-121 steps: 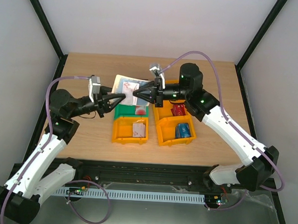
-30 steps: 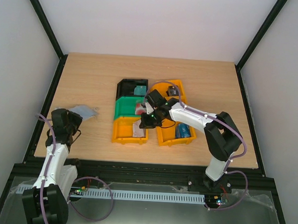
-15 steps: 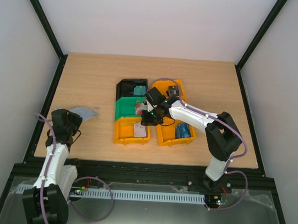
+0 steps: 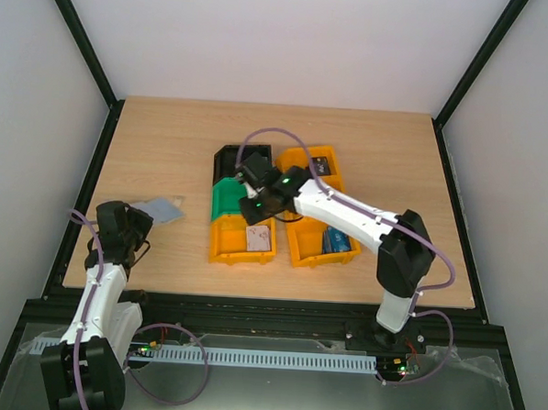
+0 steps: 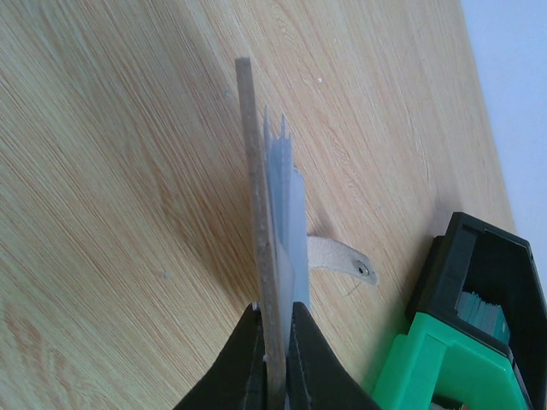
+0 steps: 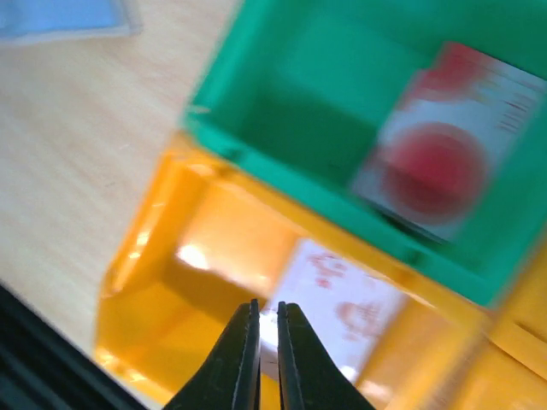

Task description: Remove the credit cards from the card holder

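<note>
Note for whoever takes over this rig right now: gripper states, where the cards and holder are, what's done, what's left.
Left gripper: shut on the card holder, gripped by its edge, left of the bins.
Right gripper: jaws almost together, empty, over the left orange bin.
Cards: white-pink card in that bin, red-and-white card in the green bin, teal card in the black bin, blue card in the right orange bin.
Done: at least four cards out.
Left: check the holder; seen edge-on, its contents cannot be told.
</note>
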